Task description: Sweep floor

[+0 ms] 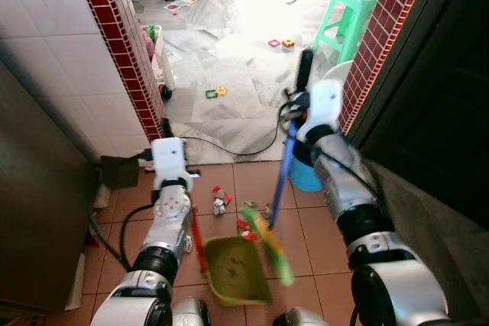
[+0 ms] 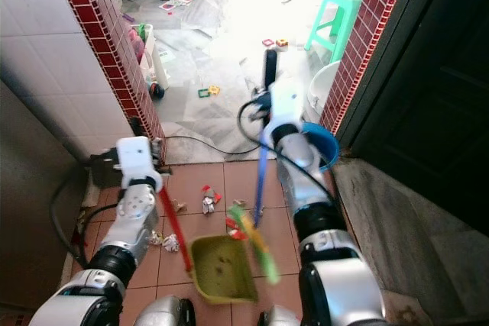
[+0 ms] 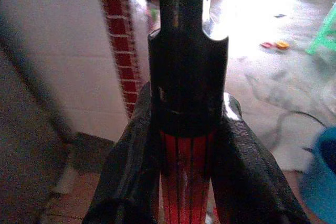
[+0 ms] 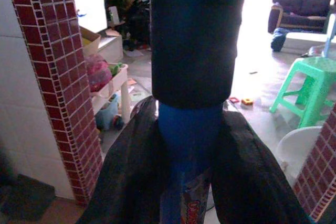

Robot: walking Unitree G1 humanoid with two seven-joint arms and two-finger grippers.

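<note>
On the terracotta tile floor (image 1: 321,234) just before the robot sits a yellow-green dustpan (image 1: 235,269), its red handle (image 2: 174,227) rising up and to the left into the left gripper (image 3: 186,145). In the left wrist view the two black fingers (image 3: 128,177) press against either side of that red shaft, so the gripper is closed around it. To the right, the right gripper (image 4: 189,145) is clamped the same way on the blue handle (image 1: 282,169) of a broom, its fingers (image 4: 247,177) tight against both sides. The broom slants down from the right arm to its green and yellow bristle head (image 1: 269,246), which is blurred and lies over the right edge of the dustpan. Crumpled scraps of litter (image 1: 220,201) lie on the tiles just beyond the dustpan, with more beside its left edge (image 2: 170,242). A blue bucket (image 2: 325,143) stands to the right at the foot of a red brick pillar (image 1: 374,43). Farther off, past a black cable (image 1: 229,149) crossing the threshold, the pale marble floor (image 1: 229,59) holds scattered small toys (image 1: 214,92) and a green plastic stool (image 1: 348,17).
</note>
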